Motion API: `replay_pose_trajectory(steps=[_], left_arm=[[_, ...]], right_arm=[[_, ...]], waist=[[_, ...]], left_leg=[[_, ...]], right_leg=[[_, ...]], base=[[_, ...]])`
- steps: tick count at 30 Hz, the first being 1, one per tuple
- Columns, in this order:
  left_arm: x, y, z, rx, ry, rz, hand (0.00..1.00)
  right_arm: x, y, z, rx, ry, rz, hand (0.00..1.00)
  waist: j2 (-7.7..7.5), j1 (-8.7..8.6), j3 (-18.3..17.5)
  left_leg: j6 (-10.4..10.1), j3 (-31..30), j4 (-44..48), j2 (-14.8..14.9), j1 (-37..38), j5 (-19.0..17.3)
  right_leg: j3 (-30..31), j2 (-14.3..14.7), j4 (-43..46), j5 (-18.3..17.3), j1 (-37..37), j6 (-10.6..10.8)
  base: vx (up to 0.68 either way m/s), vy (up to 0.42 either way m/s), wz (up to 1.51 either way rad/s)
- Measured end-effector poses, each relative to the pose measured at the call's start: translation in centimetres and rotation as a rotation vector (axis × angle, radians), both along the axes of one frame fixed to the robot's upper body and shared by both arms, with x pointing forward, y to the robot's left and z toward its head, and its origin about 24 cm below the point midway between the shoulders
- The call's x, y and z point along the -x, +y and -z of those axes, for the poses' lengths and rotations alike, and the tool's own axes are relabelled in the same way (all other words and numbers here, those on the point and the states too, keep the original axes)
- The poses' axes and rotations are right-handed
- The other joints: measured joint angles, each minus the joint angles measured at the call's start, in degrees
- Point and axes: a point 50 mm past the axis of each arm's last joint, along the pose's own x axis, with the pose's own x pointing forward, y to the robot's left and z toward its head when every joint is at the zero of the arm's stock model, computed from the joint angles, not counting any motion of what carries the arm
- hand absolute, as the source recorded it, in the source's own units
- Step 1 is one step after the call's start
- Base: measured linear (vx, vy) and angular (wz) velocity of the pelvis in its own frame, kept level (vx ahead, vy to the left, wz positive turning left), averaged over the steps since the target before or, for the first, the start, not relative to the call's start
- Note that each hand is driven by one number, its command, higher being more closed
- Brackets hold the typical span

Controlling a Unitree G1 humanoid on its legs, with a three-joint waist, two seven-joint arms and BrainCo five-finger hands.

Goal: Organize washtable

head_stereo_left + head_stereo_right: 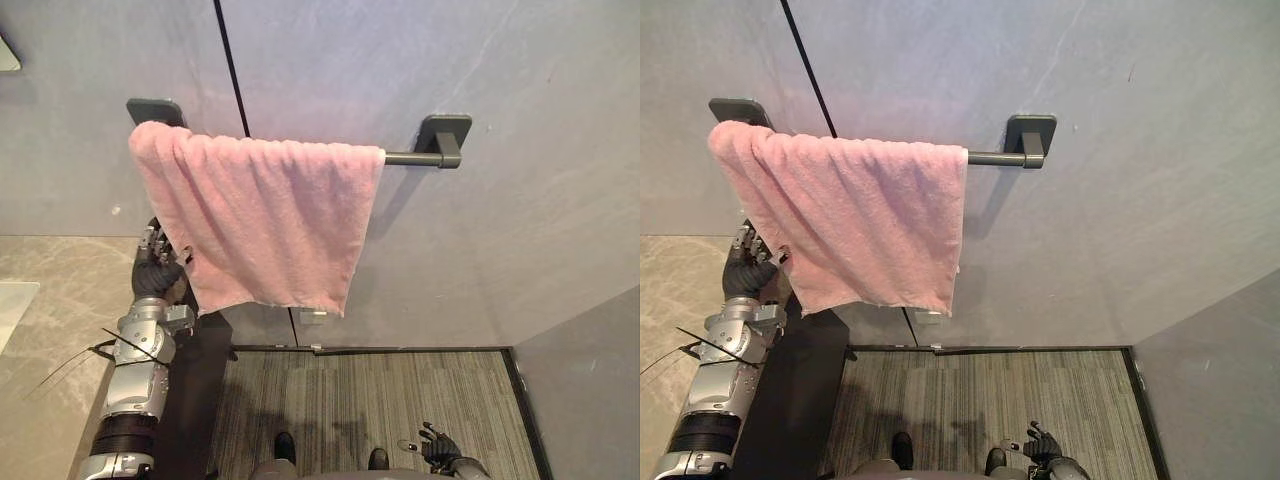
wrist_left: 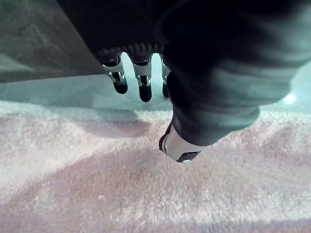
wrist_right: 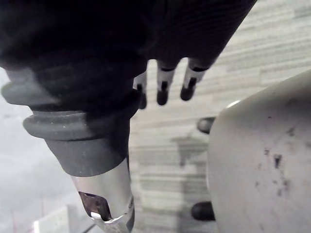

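Far left: one beige marbled washtable top (image 1: 50, 300), of which one corner is in view.

Left hand (image 1: 155, 272): raised at the lower left edge of the towel. In the left wrist view its fingers (image 2: 144, 82) are extended side by side and curl round nothing. The thumb (image 2: 177, 145) lies just above the pile. The hand is open. Whether the thumb tip actually touches the cloth cannot be determined from that view.

Towel (image 1: 265, 215), quantity one:
- Colour: pink. Surface: looped terry pile.
- Position: draped over the towel bar (image 1: 410, 158), on its left part, against the grey wall (image 1: 540, 200).
- Hang: uneven. The lower hem runs at a slant and reaches lowest at the right corner. The top fold shows bunched ridges along the bar.

Towel bar, quantity one: dark grey and horizontal, with two wall mounts. The left mount (image 1: 152, 108) is partly covered by the towel. The right mount (image 1: 445, 135) and a short length of bar beside it are bare.

Right hand (image 1: 440, 445): low at the lower right, above the striped grey floor (image 1: 360, 400), well apart from the towel. Its fingers (image 3: 163, 87) are straight and hold nothing.
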Motion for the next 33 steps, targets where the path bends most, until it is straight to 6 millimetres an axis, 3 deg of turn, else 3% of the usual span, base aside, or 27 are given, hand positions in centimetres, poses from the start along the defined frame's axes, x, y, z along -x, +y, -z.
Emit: replay_pose_trajectory(steps=[1,2,6,10,16,19,22,24,27,31,33], left_arm=[[0.0,0.0,0.0,0.0,0.001,0.002,0.0],[0.0,0.0,0.0,0.001,0.002,0.009,1.0],[-0.3,-0.5,0.4,-0.061,0.06,0.11,1.0],[-0.7,-1.7,0.7,-0.084,0.08,0.195,1.0],[-1.7,-2.8,0.0,-0.112,0.063,0.243,1.0],[-1.7,-2.8,0.0,-0.121,0.065,0.252,1.0],[-1.7,-2.9,0.0,-0.132,0.063,0.247,1.0],[-1.7,-2.8,-0.1,-0.141,0.056,0.22,1.0],[-1.7,-2.8,-0.5,-0.123,0.023,0.173,1.0],[-1.6,-2.9,-0.9,-0.112,-0.005,0.146,1.0],[-1.6,-2.9,-0.9,-0.102,-0.008,0.133,1.0]], right_arm=[[0.0,0.0,0.0,0.0,0.0,0.0,0.0],[0.0,0.0,0.0,0.001,0.001,-0.001,0.0],[0.0,-0.3,-0.1,0.007,-0.002,-0.005,0.0],[-0.4,-0.4,-0.2,0.012,-0.018,-0.014,0.0],[-0.5,-0.4,-0.3,0.004,-0.021,-0.019,0.0],[-2.4,-0.5,-1.4,-0.013,-0.121,0.02,0.0],[-6.9,-0.4,-5.1,-0.018,-0.375,-0.011,0.0],[-10.2,-0.2,-8.8,-0.014,-0.581,-0.051,0.0],[-13.6,0.2,-14.5,-0.024,-0.852,-0.105,0.0],[-15.8,2.1,-20.7,-0.134,-1.122,-0.185,0.0],[-16.5,3.0,-22.6,-0.206,-1.196,-0.215,0.0]], waist=[[0.02,0.0,0.01],[0.05,0.0,0.02],[0.1,-0.34,0.01],[0.25,-1.85,0.03],[0.28,-1.88,0.04],[0.33,-1.89,0.07],[0.34,-2.02,0.08],[0.32,-1.79,0.06],[0.3,-1.56,0.03],[0.16,-1.66,-0.06],[0.11,-1.69,-0.09]], left_leg=[[0.0,0.0,0.0,0.0,0.02,0.0],[0.0,0.0,0.0,0.0,0.04,0.0],[0.01,0.09,0.0,-0.01,0.21,0.0],[0.13,1.37,0.0,-0.04,0.26,-0.12],[0.13,1.46,0.02,-0.03,0.51,-0.11],[0.13,1.46,0.0,-0.03,0.68,-0.11],[0.14,1.69,-0.01,-0.02,0.9,-0.11],[0.14,2.44,0.0,0.08,1.03,-0.11],[0.16,3.42,0.01,0.09,0.74,-0.08],[0.19,4.16,0.01,0.12,0.66,-0.04],[0.34,4.25,0.01,0.13,0.31,0.09]], right_leg=[[0.0,0.0,0.01,0.0,0.01,0.0],[0.01,0.0,0.04,0.0,0.01,0.0],[0.37,-0.01,0.06,0.06,-0.04,0.05],[1.57,0.0,-0.14,0.37,-0.25,0.05],[1.74,0.05,-0.38,0.55,0.0,-0.08],[1.78,0.05,-0.35,0.58,0.12,-0.12],[2.27,0.05,-0.23,0.78,0.05,-0.15],[3.19,0.09,-0.26,1.23,-0.26,-0.03],[4.4,0.13,-0.38,2.02,-1.1,0.12],[5.27,0.16,-0.41,2.61,-1.63,0.16],[5.42,0.19,-0.87,3.1,-1.86,0.27]], base=[[0.0,0.0,0.0],[0.0,0.0,0.0],[0.0,0.002,-0.04],[0.03,0.006,-0.16],[0.01,-0.002,-0.03],[0.0,0.0,0.0],[-0.04,0.009,-0.07],[-0.05,0.018,-0.19],[-0.04,0.017,-0.2],[-0.03,0.018,-0.11],[-0.02,0.007,-0.06]])
